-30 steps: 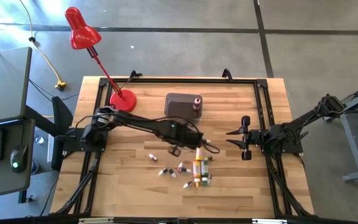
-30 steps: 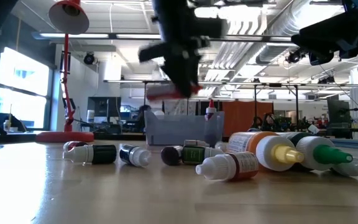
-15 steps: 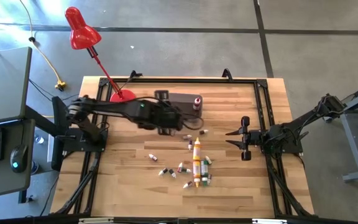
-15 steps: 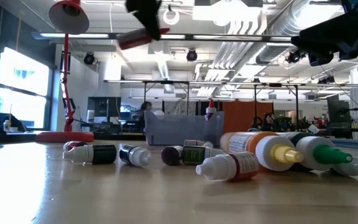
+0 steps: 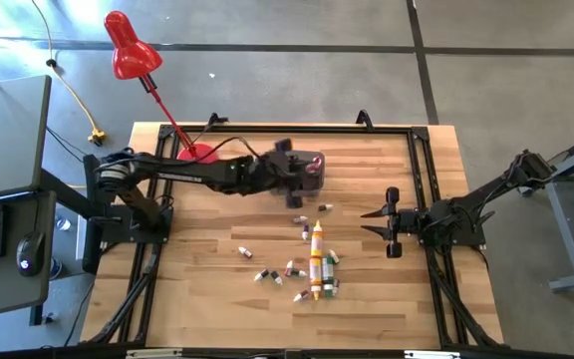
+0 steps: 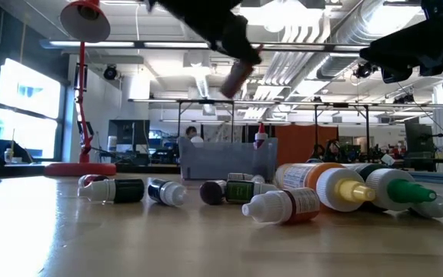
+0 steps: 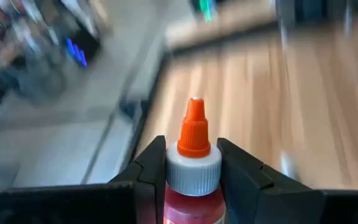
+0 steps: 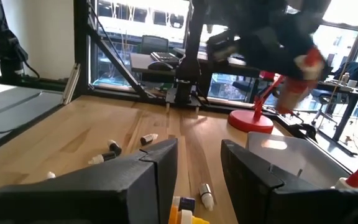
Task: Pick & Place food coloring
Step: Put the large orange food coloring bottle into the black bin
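A red food coloring bottle (image 7: 193,163) with a white collar and orange tip is in my left gripper (image 5: 305,172), which is shut on it above the dark grey tub (image 6: 223,163) at the table's far middle. In the low view the bottle (image 6: 238,77) hangs high over the tub. Another red-capped bottle (image 6: 261,138) stands in the tub. Several more bottles (image 5: 315,265) lie on their sides on the wood at mid-table. My right gripper (image 5: 371,222) waits open at the right, holding nothing. My left gripper pinches the bottle between its two fingers (image 7: 151,169) at the white collar (image 7: 193,173) and the body just behind it. The bottle lies across the fingers, its orange tip (image 7: 194,127) sticking up above them. It is lifted clear, slanting over the tub.
A red desk lamp (image 5: 133,52) stands with its base (image 5: 197,156) at the far left of the table. A black frame rail (image 5: 422,150) runs around the table top. Bare wood lies near the front edge and on the left.
My left gripper has risen from just above the pile of bottles and gone toward the far edge, to above the tub, carrying the red bottle. It has tipped from pointing down to nearly level. The bottle stays in the hold, clear of the table.
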